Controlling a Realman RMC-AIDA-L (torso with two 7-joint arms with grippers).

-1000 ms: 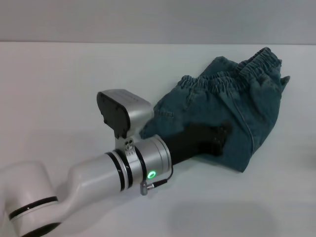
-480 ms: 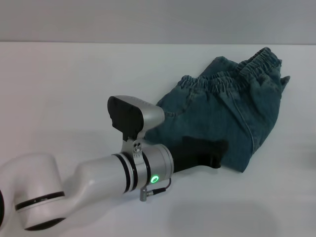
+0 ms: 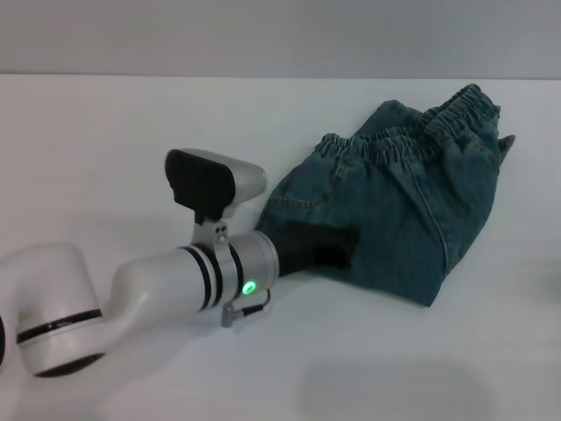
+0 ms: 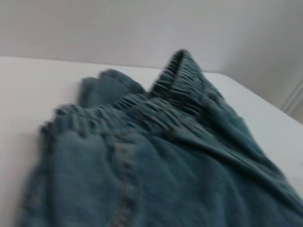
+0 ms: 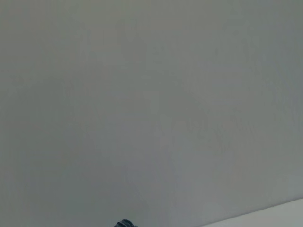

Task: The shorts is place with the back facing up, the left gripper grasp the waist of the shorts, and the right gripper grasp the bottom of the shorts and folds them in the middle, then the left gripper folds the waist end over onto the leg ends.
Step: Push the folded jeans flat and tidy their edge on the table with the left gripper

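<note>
The blue denim shorts (image 3: 399, 206) lie folded in a bundle on the white table, right of centre in the head view. Their gathered elastic waist (image 3: 394, 147) sits on top along the far side, doubled in two ruffled bands. My left gripper (image 3: 337, 247), black on a silver-white arm with a green light, rests low over the near-left edge of the denim. The left wrist view looks closely across the shorts (image 4: 156, 175) toward the ruffled waist (image 4: 151, 111). The leg ends and hems are hidden in the fold. My right gripper is out of view.
The white table (image 3: 131, 132) stretches around the shorts, with a grey wall behind. My left arm's elbow (image 3: 53, 316) fills the near-left corner. The right wrist view shows mostly grey wall and a sliver of table (image 5: 284, 213).
My left gripper has pulled back to the left across the shorts, from their near-right part to their near-left edge. The shorts stayed as they lay.
</note>
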